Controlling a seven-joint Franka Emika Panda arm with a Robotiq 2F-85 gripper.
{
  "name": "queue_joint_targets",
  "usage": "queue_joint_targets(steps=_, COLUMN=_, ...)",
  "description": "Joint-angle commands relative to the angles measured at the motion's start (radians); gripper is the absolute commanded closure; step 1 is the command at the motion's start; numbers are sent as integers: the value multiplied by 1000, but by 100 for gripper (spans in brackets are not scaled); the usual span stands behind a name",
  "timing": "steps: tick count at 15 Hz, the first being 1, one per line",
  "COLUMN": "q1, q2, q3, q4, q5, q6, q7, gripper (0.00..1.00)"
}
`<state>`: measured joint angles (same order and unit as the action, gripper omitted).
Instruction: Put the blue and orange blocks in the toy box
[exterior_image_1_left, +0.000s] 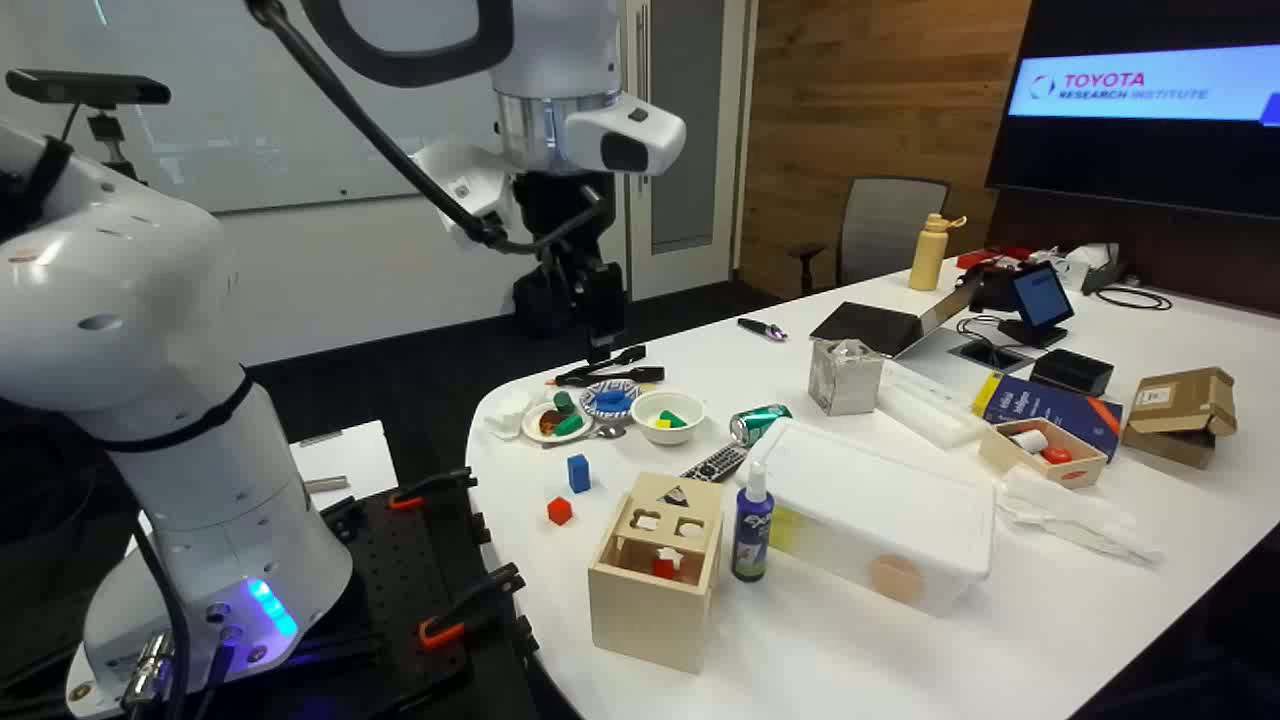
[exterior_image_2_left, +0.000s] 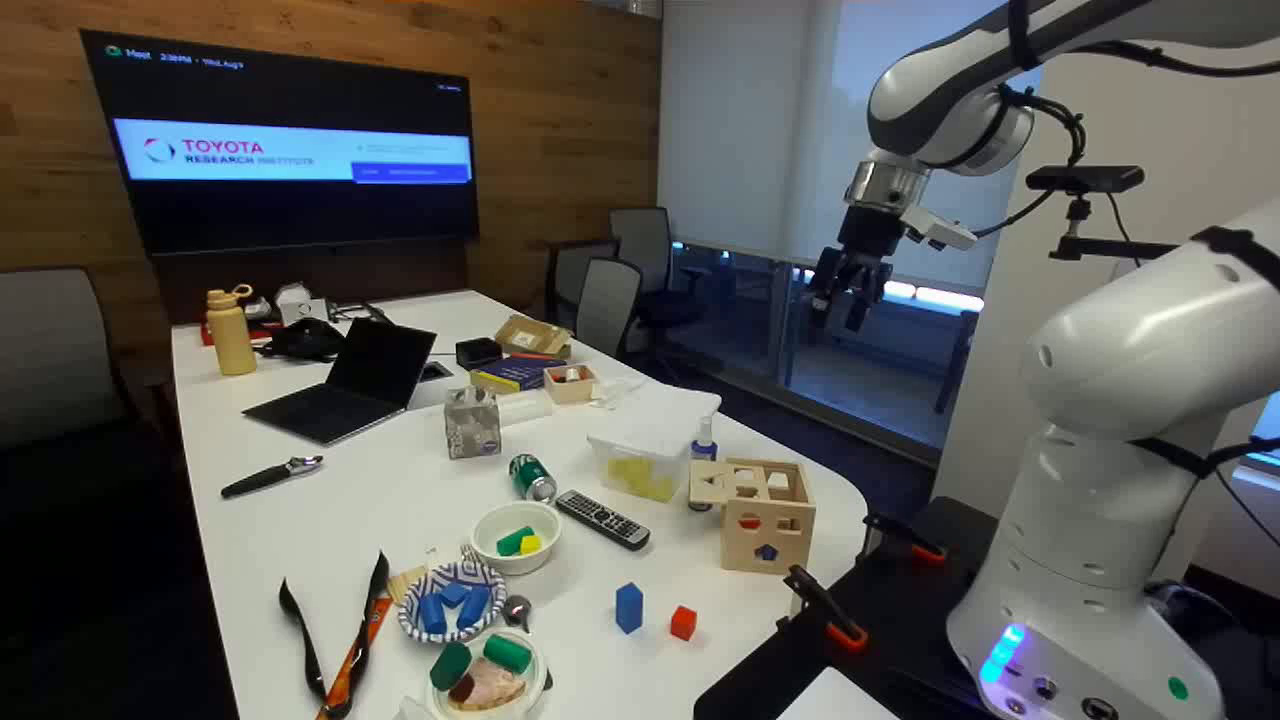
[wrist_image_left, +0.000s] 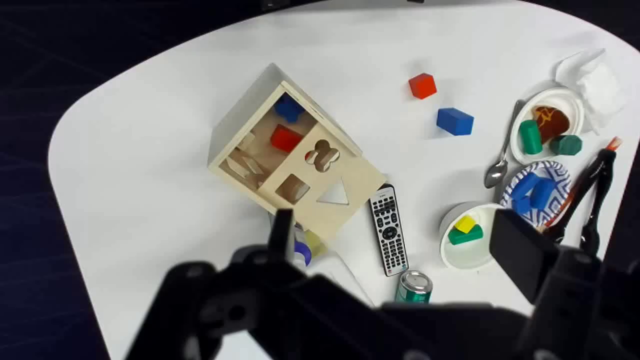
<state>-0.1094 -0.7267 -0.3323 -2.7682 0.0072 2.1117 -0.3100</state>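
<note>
1. Closest to the lens in the wrist view, the gripper (wrist_image_left: 400, 245) has its two dark fingers spread wide apart
2. Ahead of the gap between those fingers, on the white table (wrist_image_left: 140, 165), lie the blue block (wrist_image_left: 455, 121) and, near it but farther out, the red-orange block (wrist_image_left: 423, 86)
3. Ahead of the finger at the picture's left stands the toy box (wrist_image_left: 296, 161), with a blue piece (wrist_image_left: 288, 108) and a red piece (wrist_image_left: 286, 138) visible in its uncovered part
4. Between the fingertips, as that view has it, show the remote (wrist_image_left: 389, 235) and, closer in to the gripper, the can (wrist_image_left: 415, 287), with the white bowl (wrist_image_left: 467, 256) beside the finger at the picture's right
5. In an exterior view the spray bottle (exterior_image_1_left: 752, 530) stands just beside the toy box, both well below the gripper, whose spread I cannot tell from there
6. In an exterior view the gripper hangs high, fingers parted, with both blocks and the toy box well below it and the yellow bottle (exterior_image_2_left: 230, 340) and laptop (exterior_image_2_left: 380, 362) well apart from it
</note>
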Motion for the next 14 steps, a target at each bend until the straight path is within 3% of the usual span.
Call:
queue_joint_targets(steps=1, q1=-15, q2=4, q3=15, q4=2, q5=12, q6=-2, q7=-10, gripper=0)
queue_joint_targets(steps=4, q1=36, q2=82, q3=76, q4=-11, q5=70, q6=70, q7=75, gripper=0)
queue_joint_targets(steps=8, q1=132, q2=279, q3=217, q4=-18, q5=180, q6=248, q7=235, gripper=0)
queue_joint_targets(steps=14, q1=250, q2=673, q3=428, q4=64, q5=223, q6=467, q7=454, gripper=0)
